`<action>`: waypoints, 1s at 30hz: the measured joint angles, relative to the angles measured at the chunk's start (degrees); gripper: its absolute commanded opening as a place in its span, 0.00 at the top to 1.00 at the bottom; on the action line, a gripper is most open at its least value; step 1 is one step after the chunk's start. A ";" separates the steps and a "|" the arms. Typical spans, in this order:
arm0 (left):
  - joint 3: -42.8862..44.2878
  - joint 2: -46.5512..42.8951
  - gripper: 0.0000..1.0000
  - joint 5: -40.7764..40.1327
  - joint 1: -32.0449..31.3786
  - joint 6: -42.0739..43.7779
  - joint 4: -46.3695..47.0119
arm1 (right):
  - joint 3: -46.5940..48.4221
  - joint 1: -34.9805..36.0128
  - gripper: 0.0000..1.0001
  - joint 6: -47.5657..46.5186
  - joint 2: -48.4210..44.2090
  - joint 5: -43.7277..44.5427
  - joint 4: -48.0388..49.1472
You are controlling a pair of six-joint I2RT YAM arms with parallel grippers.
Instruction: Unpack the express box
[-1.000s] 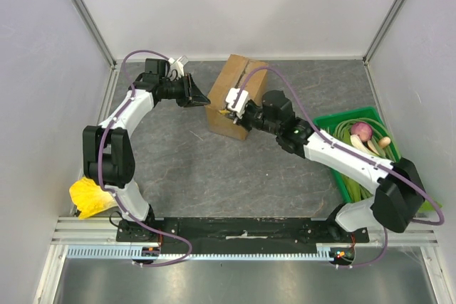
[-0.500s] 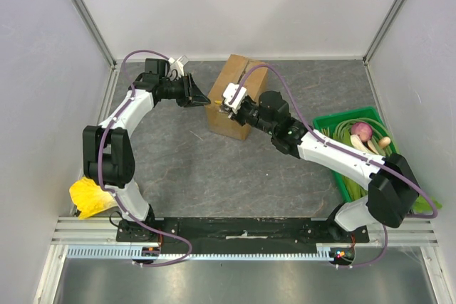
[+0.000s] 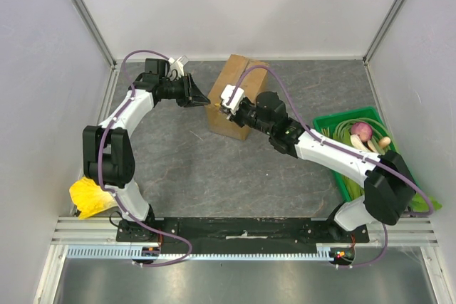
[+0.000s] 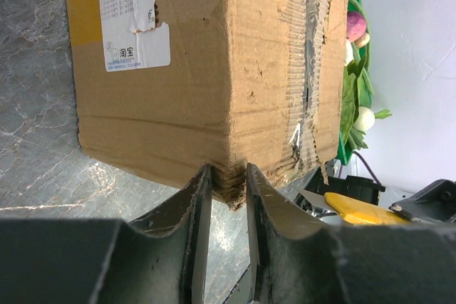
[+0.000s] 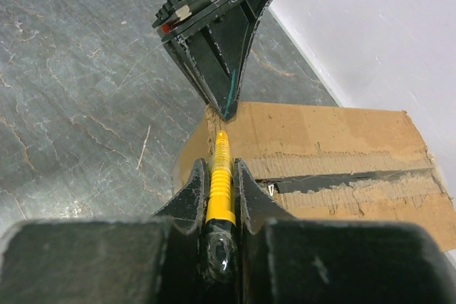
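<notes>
The express box [image 3: 239, 87] is a brown cardboard carton standing at the back middle of the table, its torn centre seam [image 5: 356, 179] showing. My left gripper [image 3: 204, 98] is shut on the box's left corner; in the left wrist view the fingers [image 4: 228, 176] pinch that corner edge of the box [image 4: 185, 69]. My right gripper [image 3: 229, 107] is shut on a yellow cutter [image 5: 221, 172]. The cutter's tip rests at the box's left corner, right in front of the left gripper [image 5: 222, 62]. The cutter also shows in the left wrist view [image 4: 356, 208].
A green crate [image 3: 335, 117] holding greens, a purple onion and mushrooms stands at the right, also seen behind the box [image 4: 354, 5]. A yellow crumpled item [image 3: 89, 196] lies at the front left. White walls close in the back and sides.
My right gripper has moved left along the box with the yellow cutter, toward the corner held by the left gripper. The left gripper and box have not moved.
</notes>
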 measured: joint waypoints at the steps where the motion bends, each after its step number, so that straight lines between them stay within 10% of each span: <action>1: 0.00 0.00 0.71 0.00 0.00 0.00 0.00 | 0.00 0.00 1.00 0.02 0.07 0.02 -0.20; 10: 0.00 0.02 0.72 0.00 0.00 0.00 -0.02 | -1.38 0.00 1.00 0.02 0.20 0.07 -0.83; 14: 0.00 0.17 0.98 -0.09 0.04 0.04 -0.04 | -1.75 0.02 1.00 0.00 0.17 0.31 -0.44; 30: 0.00 0.85 0.98 1.31 -0.11 0.22 -0.26 | -5.55 0.07 1.00 -0.20 -2.80 2.34 0.50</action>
